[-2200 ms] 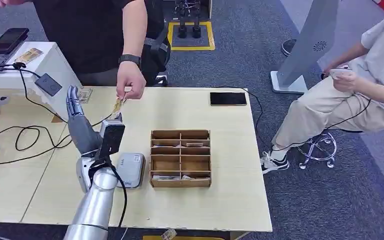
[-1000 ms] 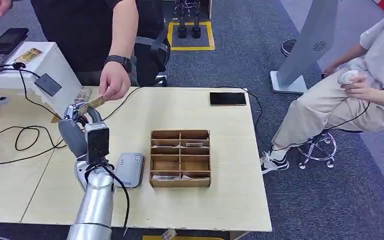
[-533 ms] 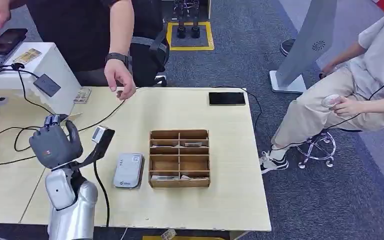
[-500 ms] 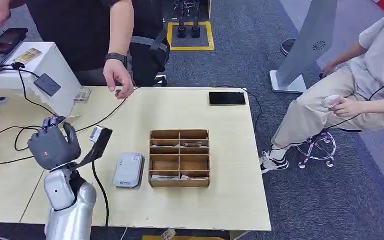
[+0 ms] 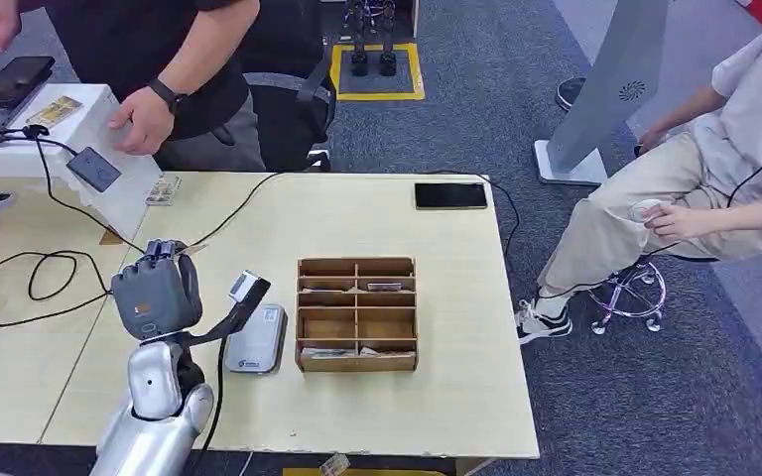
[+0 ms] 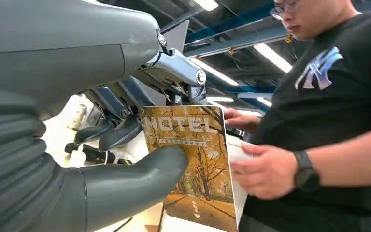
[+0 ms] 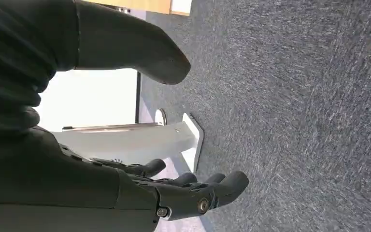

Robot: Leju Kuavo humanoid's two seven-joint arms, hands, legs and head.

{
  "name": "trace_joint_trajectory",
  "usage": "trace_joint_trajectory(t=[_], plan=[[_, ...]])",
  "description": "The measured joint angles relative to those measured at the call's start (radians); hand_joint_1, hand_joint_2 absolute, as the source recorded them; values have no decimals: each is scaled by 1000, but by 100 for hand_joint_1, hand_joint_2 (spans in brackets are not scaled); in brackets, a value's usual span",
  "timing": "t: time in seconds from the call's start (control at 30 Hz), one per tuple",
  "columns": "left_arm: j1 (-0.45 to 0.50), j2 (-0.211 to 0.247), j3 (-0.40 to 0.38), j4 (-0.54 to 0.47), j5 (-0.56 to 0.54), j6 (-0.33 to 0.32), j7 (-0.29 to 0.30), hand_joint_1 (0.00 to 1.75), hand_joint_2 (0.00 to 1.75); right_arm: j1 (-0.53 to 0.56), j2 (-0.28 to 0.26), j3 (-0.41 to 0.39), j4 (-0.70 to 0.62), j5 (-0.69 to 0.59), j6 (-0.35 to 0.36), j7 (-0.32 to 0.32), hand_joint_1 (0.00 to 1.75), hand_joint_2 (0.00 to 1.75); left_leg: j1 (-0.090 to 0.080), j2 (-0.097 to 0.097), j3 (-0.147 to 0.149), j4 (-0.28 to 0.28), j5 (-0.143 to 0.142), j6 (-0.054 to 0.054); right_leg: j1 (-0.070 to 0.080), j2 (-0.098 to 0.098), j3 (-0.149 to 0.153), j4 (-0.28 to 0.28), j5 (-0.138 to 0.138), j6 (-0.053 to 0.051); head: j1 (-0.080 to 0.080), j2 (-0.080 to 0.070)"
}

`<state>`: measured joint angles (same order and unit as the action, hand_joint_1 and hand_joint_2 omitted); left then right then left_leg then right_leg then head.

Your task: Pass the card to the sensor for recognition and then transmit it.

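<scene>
Left hand (image 5: 157, 295) raised over the table (image 5: 437, 397), just left of the grey sensor (image 5: 256, 338); thumb and fingers pinch the card (image 6: 193, 164), printed "HOTEL" over autumn trees. Wooden organizer (image 5: 358, 313) sits right of the sensor, close beside it. Black phone (image 5: 452, 195) beyond the sensor, at the table's far edge. Person's hand (image 5: 139, 127) past that, well apart from the sensor. Right hand (image 7: 174, 193) hangs over carpet, fingers loosely apart, holding nothing.
</scene>
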<state>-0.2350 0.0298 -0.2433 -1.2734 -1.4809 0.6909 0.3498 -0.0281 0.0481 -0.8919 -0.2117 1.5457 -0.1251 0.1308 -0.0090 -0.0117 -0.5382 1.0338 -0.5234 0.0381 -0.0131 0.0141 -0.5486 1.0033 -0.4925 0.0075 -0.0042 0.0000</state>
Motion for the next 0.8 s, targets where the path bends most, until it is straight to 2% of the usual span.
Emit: trace_joint_trajectory(t=[0.5, 0.73, 0.8], plan=[[1, 13, -21, 20, 0, 0, 2, 175, 175, 0, 0, -1, 0, 3, -5, 0, 0, 175, 0, 0, 0, 0, 0, 0, 0, 0, 0, 0, 0, 0, 0, 0], [17, -17, -21, 73, 0, 0, -68, 175, 175, 0, -1, -14, 0, 3, -8, 0, 0, 175, 0, 0, 0, 0, 0, 0, 0, 0, 0, 0, 0, 0, 0, 0], [22, -24, -20, 89, 1, 0, -111, 175, 175, 0, -2, -15, 0, 4, -8, 0, 0, 175, 0, 0, 0, 0, 0, 0, 0, 0, 0, 0, 0, 0, 0, 0]])
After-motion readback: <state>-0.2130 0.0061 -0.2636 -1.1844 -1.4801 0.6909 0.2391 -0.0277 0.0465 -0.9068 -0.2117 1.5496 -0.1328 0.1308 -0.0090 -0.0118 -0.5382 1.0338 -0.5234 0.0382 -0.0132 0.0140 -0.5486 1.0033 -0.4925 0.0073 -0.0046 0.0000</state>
